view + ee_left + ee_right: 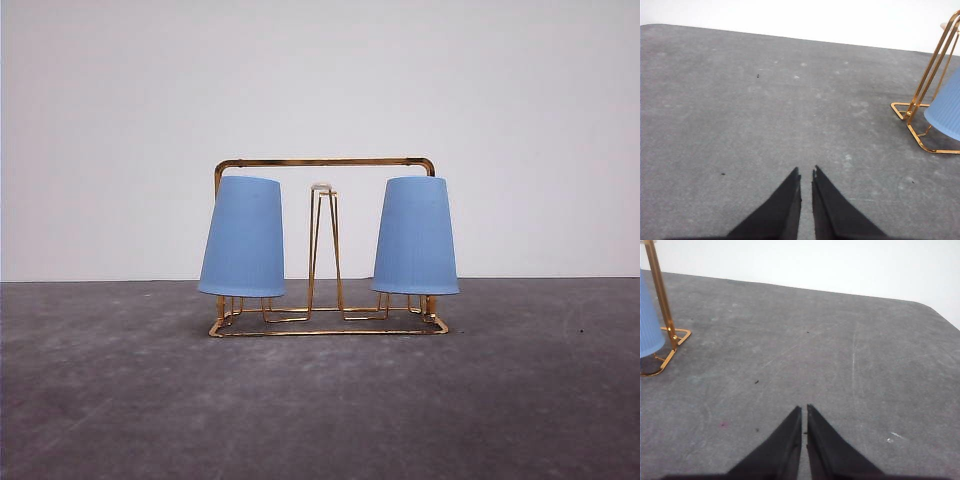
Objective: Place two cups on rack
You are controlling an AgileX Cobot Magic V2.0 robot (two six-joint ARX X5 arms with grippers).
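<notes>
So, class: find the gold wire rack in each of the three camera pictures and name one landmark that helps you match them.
Front view: the rack stands mid-picture on the grey table, a blue cup upside down at each end.
Left wrist view: its base corner and uprights sit at the right edge, beside one cup.
Right wrist view: a corner sits at the left edge, beside the other cup.
Shared landmark: the rack's gold corner post.

The rack (325,162) is thin gold-coloured wire with a metallic shine — one prong tipped by a white cap (321,186). Both cups (243,238) (416,237) look like matt light blue plastic, finely ribbed. The desk (100,400) is dull grey, mottled and scuffed — no gloss.
</notes>
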